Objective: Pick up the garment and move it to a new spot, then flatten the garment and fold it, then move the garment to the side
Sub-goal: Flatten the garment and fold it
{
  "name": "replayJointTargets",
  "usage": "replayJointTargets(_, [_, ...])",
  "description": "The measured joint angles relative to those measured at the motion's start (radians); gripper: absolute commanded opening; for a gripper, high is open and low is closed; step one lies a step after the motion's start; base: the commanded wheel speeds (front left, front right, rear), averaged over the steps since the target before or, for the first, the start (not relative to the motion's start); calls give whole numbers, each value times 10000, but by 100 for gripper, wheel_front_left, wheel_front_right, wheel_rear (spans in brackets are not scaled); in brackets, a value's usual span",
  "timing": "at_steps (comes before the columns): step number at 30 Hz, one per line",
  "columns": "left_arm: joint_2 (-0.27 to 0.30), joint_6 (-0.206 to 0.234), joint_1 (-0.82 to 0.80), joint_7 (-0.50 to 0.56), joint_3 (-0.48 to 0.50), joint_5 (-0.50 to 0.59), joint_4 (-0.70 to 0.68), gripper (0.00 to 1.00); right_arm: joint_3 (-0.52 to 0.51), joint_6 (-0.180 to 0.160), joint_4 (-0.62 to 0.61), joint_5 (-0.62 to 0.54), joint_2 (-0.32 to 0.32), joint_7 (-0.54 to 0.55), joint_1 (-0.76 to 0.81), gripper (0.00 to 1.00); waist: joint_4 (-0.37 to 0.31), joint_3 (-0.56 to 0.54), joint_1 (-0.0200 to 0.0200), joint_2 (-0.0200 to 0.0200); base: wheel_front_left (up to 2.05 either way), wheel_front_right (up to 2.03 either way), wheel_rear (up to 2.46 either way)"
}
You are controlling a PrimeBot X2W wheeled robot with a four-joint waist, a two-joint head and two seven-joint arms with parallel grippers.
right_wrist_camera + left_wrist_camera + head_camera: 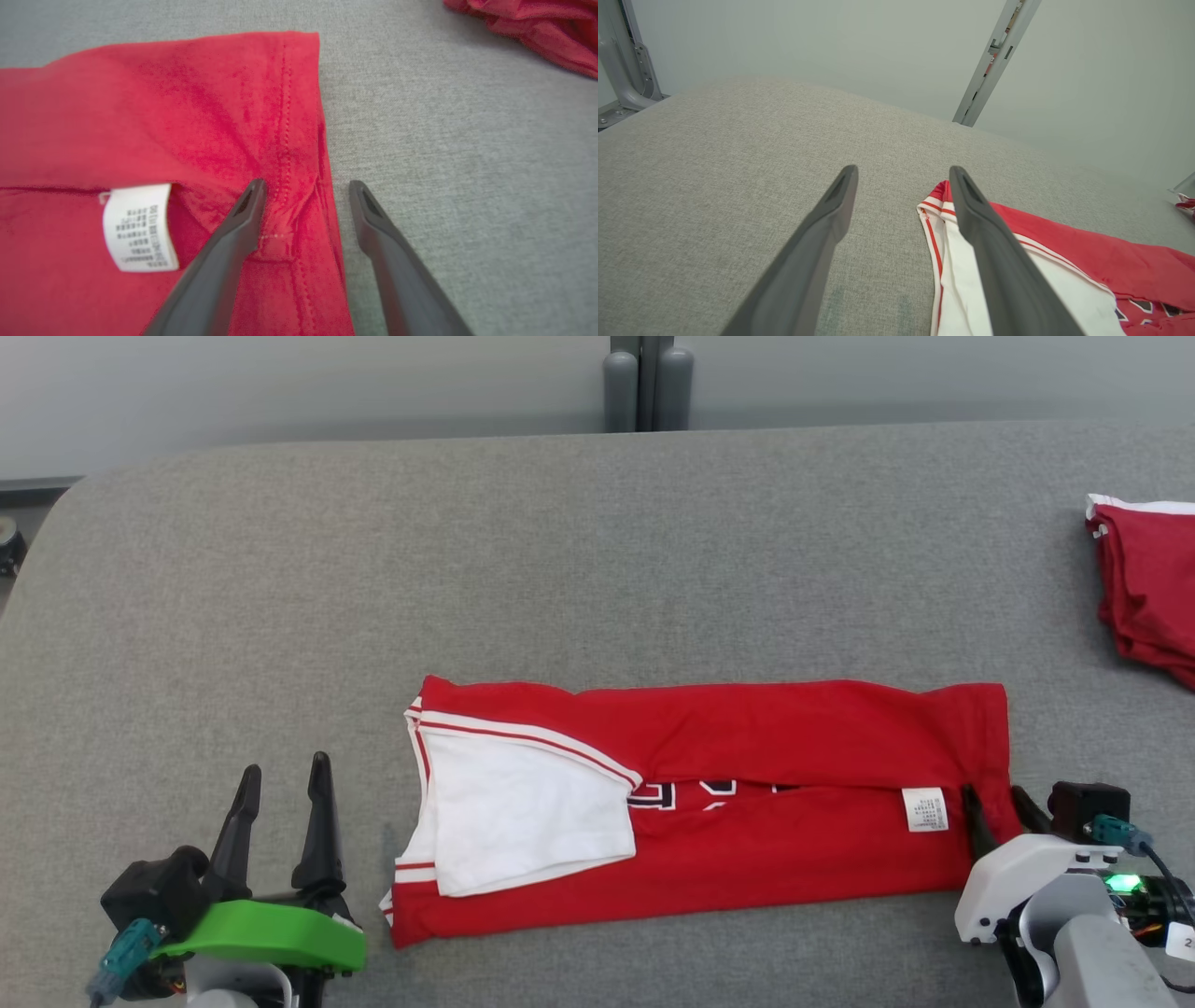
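Observation:
The red garment (747,784) with white trim lies on the grey table, folded lengthwise into a long strip, its white sleeve (523,821) showing at the left end. My left gripper (285,782) stands open just left of that end, clear of the cloth. The collar end (941,210) lies beside its right finger in the left wrist view. My right gripper (999,798) is open at the strip's right hem (299,186). One finger is over the red cloth and the other over bare table. A white care label (138,228) sits to the left of the fingers.
A second red garment (1148,588) with white trim lies bunched at the table's far right edge, also seen as red cloth (537,32) at the top right of the right wrist view. Bare grey table (373,569) stretches beyond and left of the strip. A grey post (646,383) stands behind the table.

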Motion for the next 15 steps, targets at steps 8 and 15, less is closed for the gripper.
replayJointTargets(8, [-336,-140,-9,0,510,420,-59,100,-353,10,119,-249,77,-224,-456,0,-301,-89,0,0,0,0,0])
replayJointTargets(15, [-541,-301,-8,0,752,738,-56,100,-1233,10,-993,-669,-161,84,-497,0,-586,-124,0,0,0,0,0])
